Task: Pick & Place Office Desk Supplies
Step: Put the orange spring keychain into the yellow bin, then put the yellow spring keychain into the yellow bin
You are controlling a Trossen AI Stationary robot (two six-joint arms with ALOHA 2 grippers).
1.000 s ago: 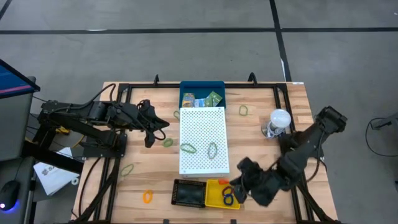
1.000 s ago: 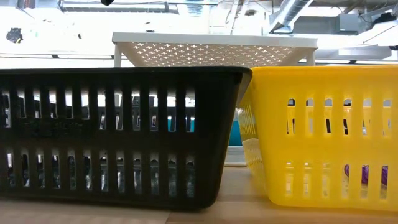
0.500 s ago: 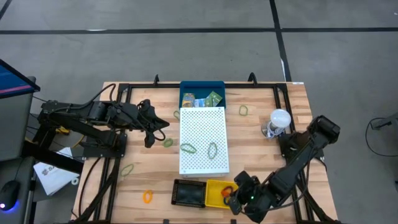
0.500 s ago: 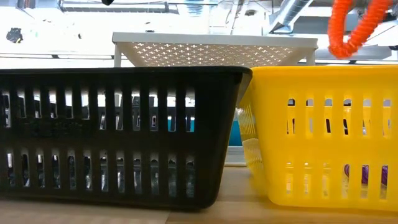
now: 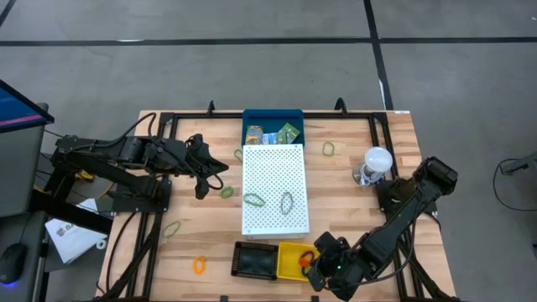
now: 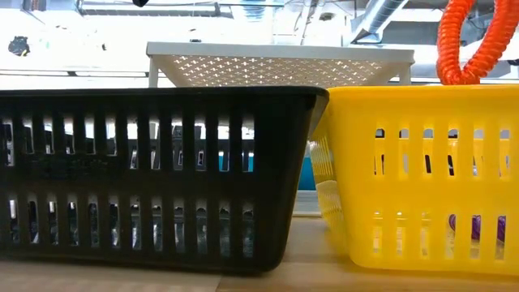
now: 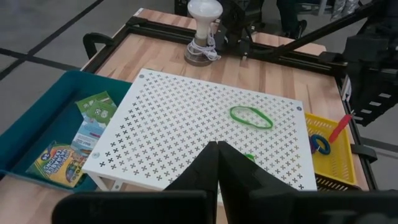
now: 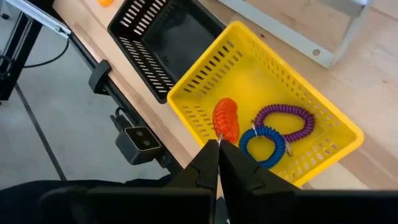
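Over yellow basket (image 8: 323, 149), right tool (image 8: 219, 144) dangles orange coil (image 8: 226, 120) vertically

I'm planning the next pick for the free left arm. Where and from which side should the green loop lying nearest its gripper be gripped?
Come straight down on the green loop from above and pinch one strand of its rim. It lies flat on the wooden table, so only the thin edge offers a hold. The left gripper is well above it.

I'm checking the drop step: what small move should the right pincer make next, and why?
Probably open and let go. The right pincer holds the orange coil band shut, hanging over the yellow basket, where a purple and a blue coil band already lie. The left pincer waits beside the white perforated board.
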